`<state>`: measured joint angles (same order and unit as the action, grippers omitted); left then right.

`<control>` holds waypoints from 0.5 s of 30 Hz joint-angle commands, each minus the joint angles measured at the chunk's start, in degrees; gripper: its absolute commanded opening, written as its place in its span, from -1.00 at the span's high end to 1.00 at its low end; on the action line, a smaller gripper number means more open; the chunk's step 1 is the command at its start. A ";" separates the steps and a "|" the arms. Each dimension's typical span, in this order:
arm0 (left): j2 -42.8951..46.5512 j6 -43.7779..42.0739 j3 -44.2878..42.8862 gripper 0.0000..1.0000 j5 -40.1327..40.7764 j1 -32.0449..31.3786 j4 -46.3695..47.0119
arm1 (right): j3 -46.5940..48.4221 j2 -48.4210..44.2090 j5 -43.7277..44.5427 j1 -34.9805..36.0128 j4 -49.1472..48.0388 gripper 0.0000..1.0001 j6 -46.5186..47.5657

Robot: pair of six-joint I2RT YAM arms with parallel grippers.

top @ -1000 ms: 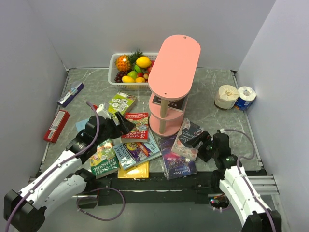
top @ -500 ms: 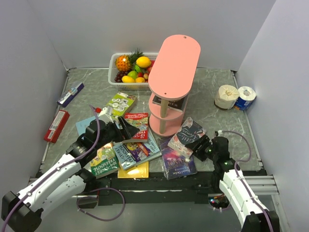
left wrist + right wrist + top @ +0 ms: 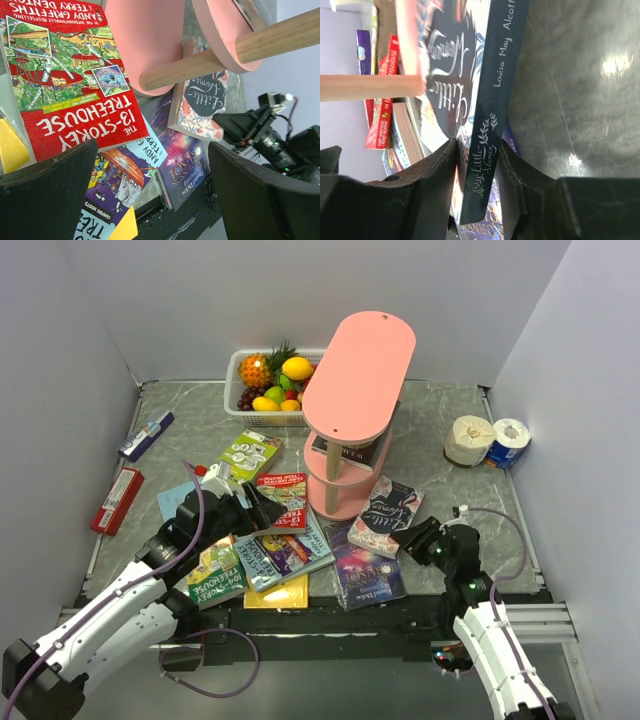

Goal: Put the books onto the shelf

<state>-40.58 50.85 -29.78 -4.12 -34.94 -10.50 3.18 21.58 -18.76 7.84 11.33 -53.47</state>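
Observation:
The pink shelf (image 3: 358, 375) stands mid-table with one book (image 3: 345, 450) on its middle tier. My right gripper (image 3: 420, 535) is shut on the spine end of the Little Women book (image 3: 385, 515), whose far edge lies against the shelf's bottom tier (image 3: 145, 40). In the right wrist view both fingers press this book (image 3: 495, 85). My left gripper (image 3: 255, 505) is open above the red Treehouse book (image 3: 283, 502), holding nothing. Light-blue (image 3: 285, 555), green (image 3: 215, 575), yellow (image 3: 280, 593) and dark purple (image 3: 365, 575) books lie in front of the shelf.
A white fruit basket (image 3: 265, 380) stands behind the shelf. Two toilet rolls (image 3: 470, 438) sit at the right wall. A red packet (image 3: 116, 500) and a blue-white carton (image 3: 147, 434) lie at the left. Another green book (image 3: 250, 453) lies left of the shelf.
My right gripper closed on the Little Women book and turned it slightly against the shelf's base. The shelf shifted slightly left. The left gripper barely moved.

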 commanded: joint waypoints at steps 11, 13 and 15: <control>0.58 -0.49 -1.68 -0.99 1.48 -0.31 -0.13 | 16.15 -1.81 -0.22 -0.01 6.34 1.00 7.51; 0.94 -0.84 -2.21 -0.99 1.83 -0.31 -0.31 | 17.12 -1.28 -0.49 -0.01 5.63 1.00 6.89; 1.20 -1.01 -2.47 -0.99 2.01 -0.31 -0.48 | 17.12 -0.85 -0.48 -0.01 4.41 1.00 5.84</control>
<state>-40.69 50.68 -29.76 -3.22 -34.98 -11.51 16.19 20.27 -17.67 7.84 21.04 -46.81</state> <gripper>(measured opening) 0.994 0.355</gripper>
